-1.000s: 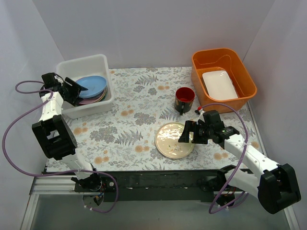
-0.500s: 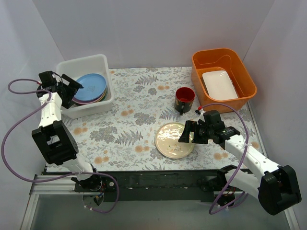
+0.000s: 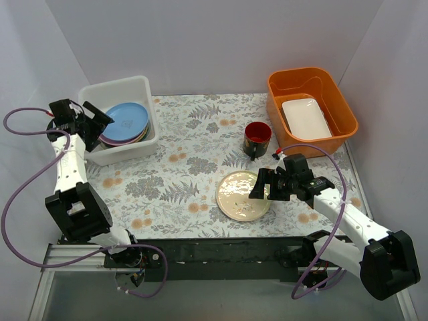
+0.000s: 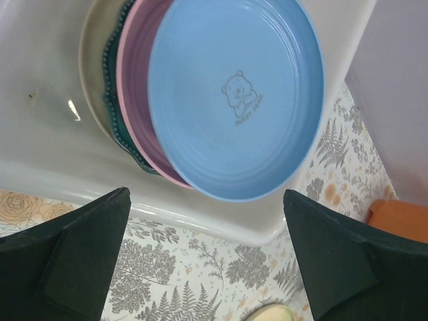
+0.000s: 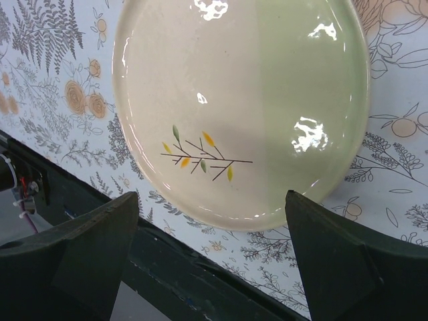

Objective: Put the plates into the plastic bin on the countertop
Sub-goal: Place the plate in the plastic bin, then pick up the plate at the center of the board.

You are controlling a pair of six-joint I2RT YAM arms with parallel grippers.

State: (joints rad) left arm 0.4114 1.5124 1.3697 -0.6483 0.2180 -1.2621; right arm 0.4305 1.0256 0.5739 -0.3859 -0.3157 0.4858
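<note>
The white plastic bin [image 3: 142, 88] stands at the back left of the countertop [image 3: 194, 160]. It holds a leaning stack of plates with a light blue plate [image 3: 128, 120] on top; in the left wrist view the blue plate [image 4: 234, 93] covers a pink plate [image 4: 134, 100], a teal one and a cream one. My left gripper [image 3: 93, 122] is open and empty at the bin's left side. A pale yellow-green plate [image 3: 242, 195] lies flat on the cloth near the front. My right gripper [image 3: 262, 185] is open just above its right edge; the plate [image 5: 241, 100] fills the right wrist view.
A dark red mug [image 3: 257, 138] stands behind the yellow-green plate. An orange tub [image 3: 341, 100] at the back right holds a white rectangular dish [image 3: 305, 118]. The table's dark front edge [image 5: 167, 281] runs just below the plate.
My left gripper has drawn back to the left, away from the plates in the bin. The right arm and the yellow-green plate have not moved.
</note>
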